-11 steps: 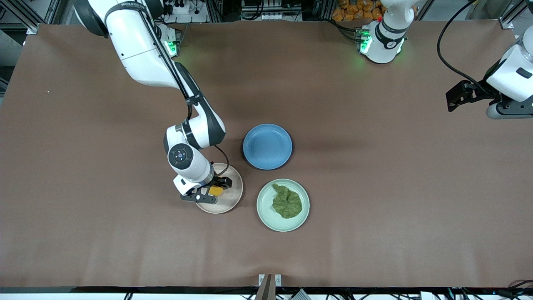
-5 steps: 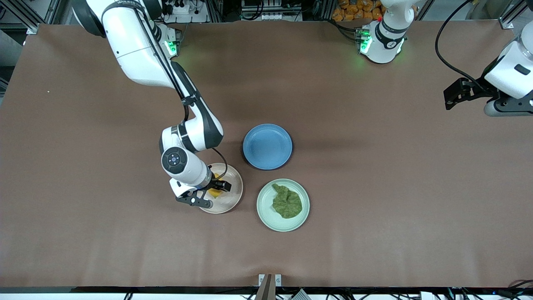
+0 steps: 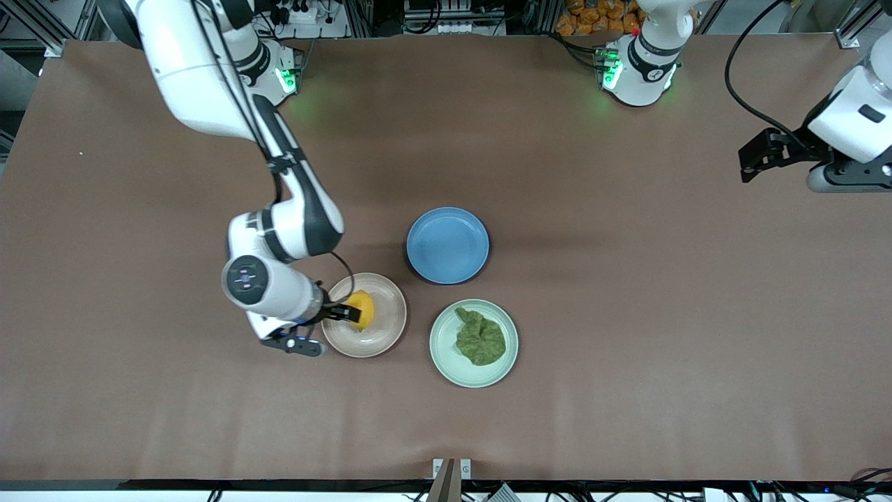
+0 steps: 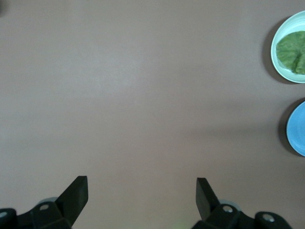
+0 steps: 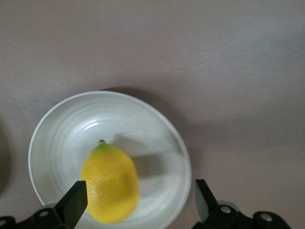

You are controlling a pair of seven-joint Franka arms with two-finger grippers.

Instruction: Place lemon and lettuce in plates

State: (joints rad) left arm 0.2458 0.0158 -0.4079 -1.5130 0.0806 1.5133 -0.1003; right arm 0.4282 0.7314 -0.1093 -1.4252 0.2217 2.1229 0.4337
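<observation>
Small oval yellow lemon [image 5: 110, 182] lies in the round pinkish-beige plate [image 3: 387, 328], off-centre toward the right arm's end. Right gripper [image 5: 138, 202] hangs above it, fingers spread, gripping nothing. Lemon's long axis runs toward its green-tipped point at about 11 o'clock in the right wrist view.

Risk: rounded fruit could roll if a finger clips it.

Wrinkly dark-green lettuce [image 3: 481, 338] sits in the pale mint-green plate [image 3: 446, 362]. Left gripper [image 4: 142, 193] waits over bare table, fingers spread.

Lemon [image 3: 361, 309] in beige plate [image 3: 387, 335]; lettuce [image 3: 480, 338] in mint plate [image 3: 446, 362].
</observation>
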